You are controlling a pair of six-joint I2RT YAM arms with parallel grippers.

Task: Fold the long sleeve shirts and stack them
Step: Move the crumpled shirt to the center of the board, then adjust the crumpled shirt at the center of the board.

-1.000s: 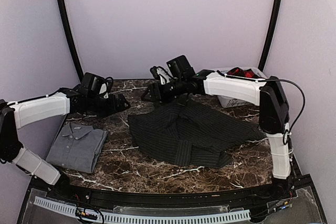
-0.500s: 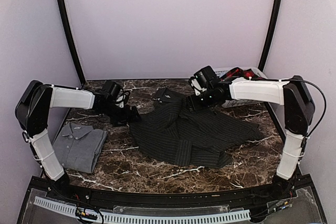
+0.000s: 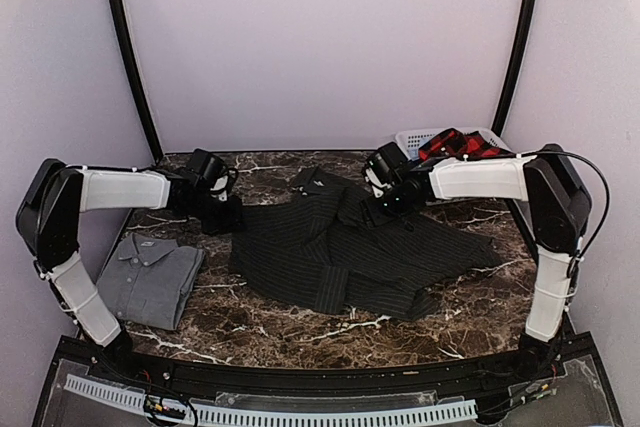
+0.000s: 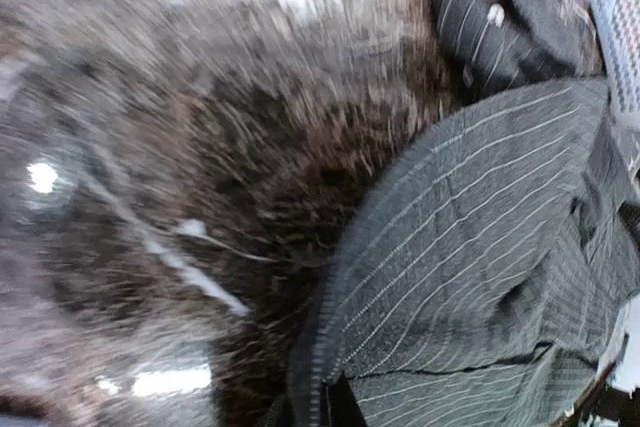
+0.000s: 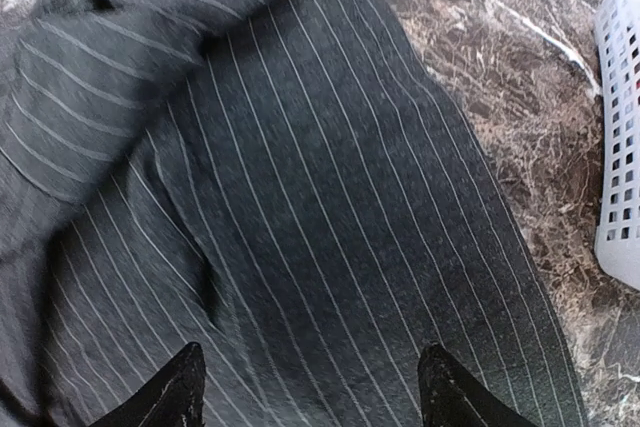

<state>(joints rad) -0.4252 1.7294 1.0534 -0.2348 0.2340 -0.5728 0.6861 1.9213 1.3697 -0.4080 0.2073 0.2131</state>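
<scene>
Top external view has the black pinstripe shirt (image 3: 350, 257) spread, rumpled, across the middle of the marble surface (image 3: 300, 332). The folded grey shirt (image 3: 150, 277) lies at the near left. The plaid shirt (image 3: 460, 142) is heaped in the white basket (image 3: 412, 137) at the far right corner.

The left tool (image 3: 222, 215) sits at the pinstripe shirt's left edge, shut tight. Its wrist view is smeared, with the hem running down to where the tips would be, so I can't tell from where I stand whether any cloth is caught. The right tool (image 5: 315, 397) hovers over the shirt's upper part with its jaws standing apart and nothing between them.

The worry, I'd say, is the left pinch. If it has a bare thread of hem, or nothing, a pull would slip off and leave the shirt crooked. If the right tool closes where the cloth lies doubled, it may take two layers and drag a fold along.

Room looks tight on the right, with the basket just beside that arm. Anything hauled leftward heads for the grey shirt and could nudge it. The near middle of the surface looks to me the best open ground.
</scene>
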